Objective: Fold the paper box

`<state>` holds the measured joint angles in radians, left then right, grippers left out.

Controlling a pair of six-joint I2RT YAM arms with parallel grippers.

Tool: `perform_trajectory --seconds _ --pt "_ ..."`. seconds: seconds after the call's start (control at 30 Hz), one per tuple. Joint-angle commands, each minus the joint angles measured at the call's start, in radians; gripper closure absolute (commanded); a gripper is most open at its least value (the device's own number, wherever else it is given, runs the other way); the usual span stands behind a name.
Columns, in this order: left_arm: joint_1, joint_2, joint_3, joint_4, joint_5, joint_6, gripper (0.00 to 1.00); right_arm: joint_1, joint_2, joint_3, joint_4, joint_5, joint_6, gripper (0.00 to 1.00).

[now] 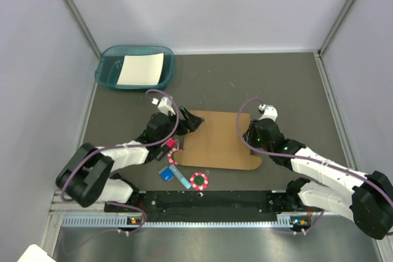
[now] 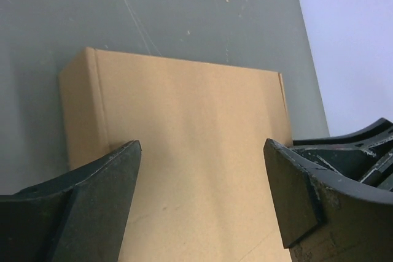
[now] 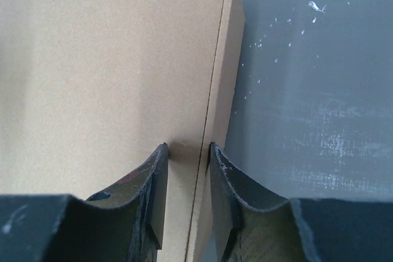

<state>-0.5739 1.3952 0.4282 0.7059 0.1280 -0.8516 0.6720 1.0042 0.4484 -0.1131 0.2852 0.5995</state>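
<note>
Top view: paper box point(image 1: 218, 142) stands folded up, lid panel on top, between the two grippers. Left gripper point(image 1: 191, 122) is at its left edge, right gripper point(image 1: 249, 133) at its right edge. Teal tray point(image 1: 105, 73) with white sheet point(image 1: 141, 69) is far-left, well apart. Small items point(image 1: 184, 176) sit just beside the box's near-left corner.

Left wrist: fingers point(image 2: 92, 200) spread wide over the box panel, holding nothing. One upright side wall shows beyond its edge.

Right wrist: fingers point(image 3: 236, 194) close together, straddling the side-wall edge. Can't tell if cardboard is actually pinched.

Read: late stage, box folded up with its lid over, front flap still sticking out. Next move likely needs the left to close on the box's left edge, with the right staying at the right edge.
</note>
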Motion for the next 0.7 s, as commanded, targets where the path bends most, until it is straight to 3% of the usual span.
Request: perform_trajectory --seconds 0.0,0.07,0.17,0.43,0.67 --pt "0.017 -0.168 0.018 -0.142 -0.118 0.089 0.12 0.011 0.014 0.023 -0.065 -0.009 -0.038 0.87" --pt "0.017 -0.211 0.072 -0.336 -0.227 0.086 0.12 0.009 0.016 0.019 -0.066 -0.008 -0.040 0.87" --pt "0.017 -0.236 0.086 -0.427 -0.287 0.123 0.12 0.008 0.023 0.009 -0.062 -0.006 -0.040 0.87" --pt "0.016 -0.049 0.099 -0.440 -0.160 0.118 0.22 0.003 0.057 0.015 -0.050 -0.017 -0.043 0.87" --pt "-0.017 0.016 0.074 -0.316 -0.025 0.089 0.48 0.003 0.082 0.015 -0.022 -0.058 -0.020 0.96"
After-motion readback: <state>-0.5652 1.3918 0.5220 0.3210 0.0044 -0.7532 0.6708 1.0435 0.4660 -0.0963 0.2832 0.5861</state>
